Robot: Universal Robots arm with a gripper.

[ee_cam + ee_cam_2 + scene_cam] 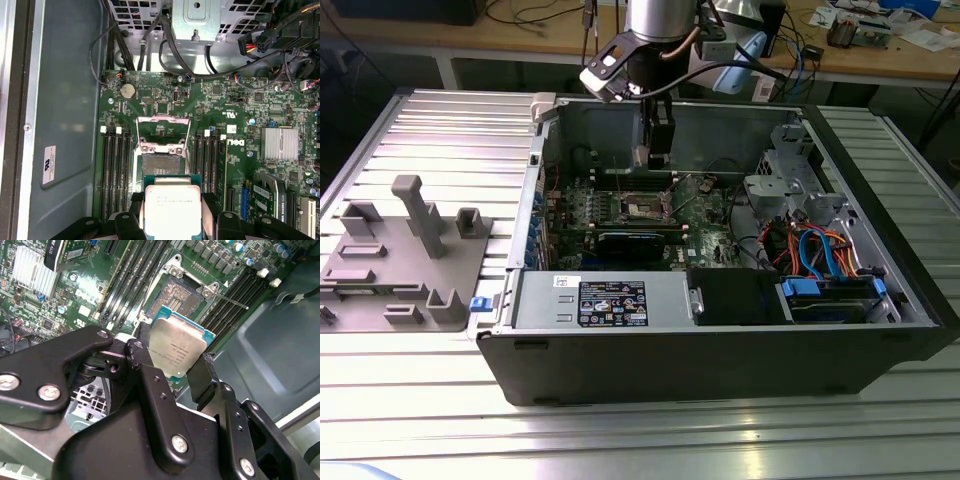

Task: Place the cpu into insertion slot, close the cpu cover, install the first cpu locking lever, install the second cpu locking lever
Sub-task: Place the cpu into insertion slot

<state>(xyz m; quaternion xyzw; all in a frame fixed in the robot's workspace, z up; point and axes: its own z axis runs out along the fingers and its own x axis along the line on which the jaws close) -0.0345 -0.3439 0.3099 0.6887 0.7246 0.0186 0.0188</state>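
- Clamps the cpu (177,347) by two edges in the gripper (175,354).
- Hovers near the bare insertion slot (161,164) and raised cpu cover (163,119).
- Reaches inside the open computer case (720,370).

insertion slot (159,167) uncovered, cpu cover (163,120) swung up beside it, memory slots (114,175) flanking both sides
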